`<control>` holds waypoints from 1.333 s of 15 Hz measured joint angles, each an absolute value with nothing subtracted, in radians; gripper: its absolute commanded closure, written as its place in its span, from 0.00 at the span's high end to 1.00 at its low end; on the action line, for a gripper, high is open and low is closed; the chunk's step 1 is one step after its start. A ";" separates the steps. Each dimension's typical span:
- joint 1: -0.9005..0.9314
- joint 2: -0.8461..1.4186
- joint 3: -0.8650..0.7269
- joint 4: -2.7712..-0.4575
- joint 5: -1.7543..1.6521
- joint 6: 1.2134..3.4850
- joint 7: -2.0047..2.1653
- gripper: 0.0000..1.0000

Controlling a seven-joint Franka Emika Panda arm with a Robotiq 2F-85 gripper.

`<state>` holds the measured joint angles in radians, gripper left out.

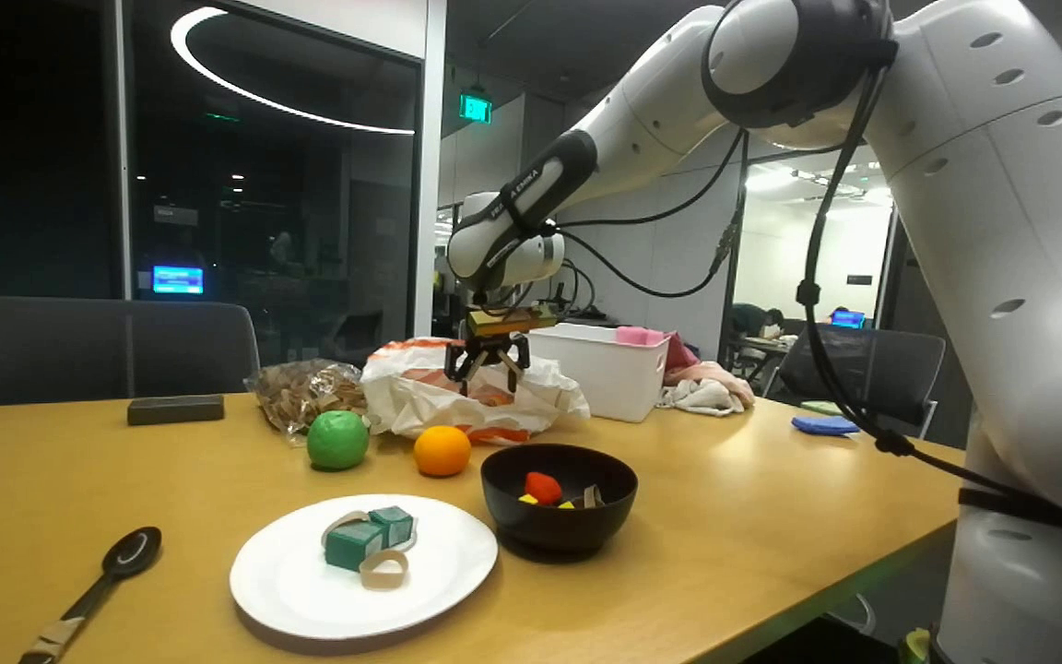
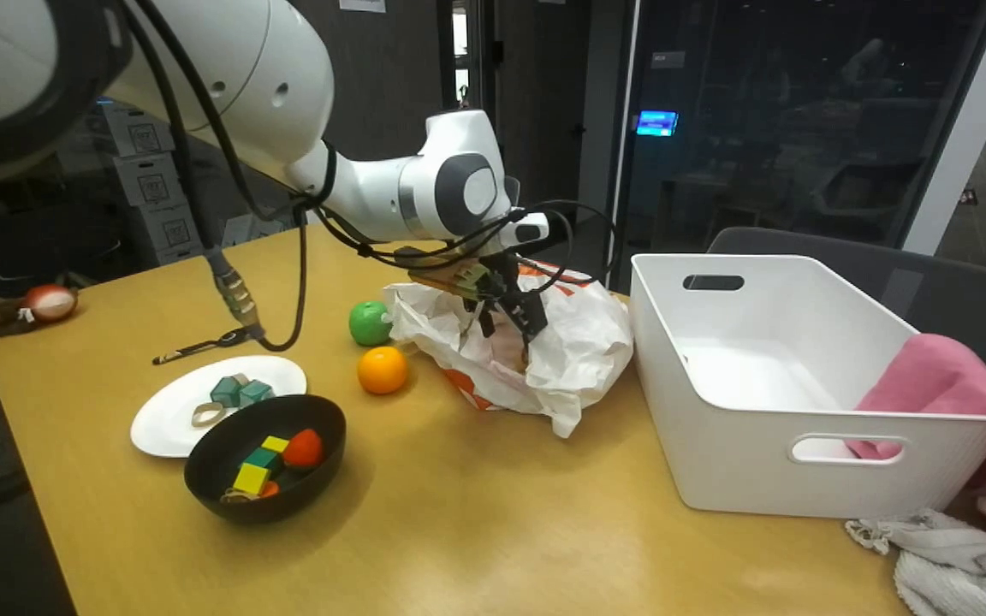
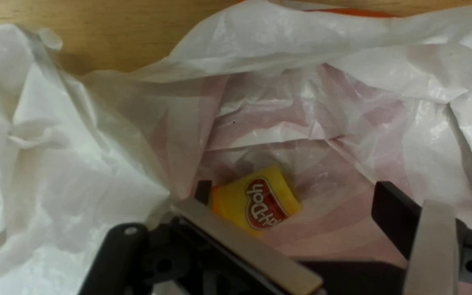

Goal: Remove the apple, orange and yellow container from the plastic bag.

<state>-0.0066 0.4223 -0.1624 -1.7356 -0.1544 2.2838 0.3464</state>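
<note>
The jaws are standing wide apart at the opening of the plastic bag (image 2: pixel 574 355) — the yellow container (image 3: pixel 254 203) is lying inside the bag, showing close to one jaw in the wrist view. The green apple (image 2: pixel 369 323) and the orange (image 2: pixel 383 370) are sitting outside on the surface (image 2: pixel 536 513), just beside the bag — and a black bowl (image 1: pixel 559 533) is standing next to a white plate (image 1: pixel 287 572) with green blocks (image 1: pixel 354 545).

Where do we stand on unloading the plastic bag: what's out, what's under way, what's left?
Done: the green apple and orange sit on the table, outside the plastic bag. Under way: the hand is open at the bag's mouth, not closed on anything. Left: the yellow container, visible inside the bag in the wrist view, needs grasping and lifting out.
</note>
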 measured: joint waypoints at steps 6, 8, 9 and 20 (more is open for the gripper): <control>-0.022 0.460 -0.163 -1.722 -0.150 2.290 0.343 1.00; -0.028 0.473 -0.162 -1.711 -0.147 2.307 0.330 1.00; -0.031 0.479 -0.161 -1.705 -0.145 2.314 0.324 1.00; -0.067 0.567 -0.160 -1.627 -0.130 2.348 0.275 0.51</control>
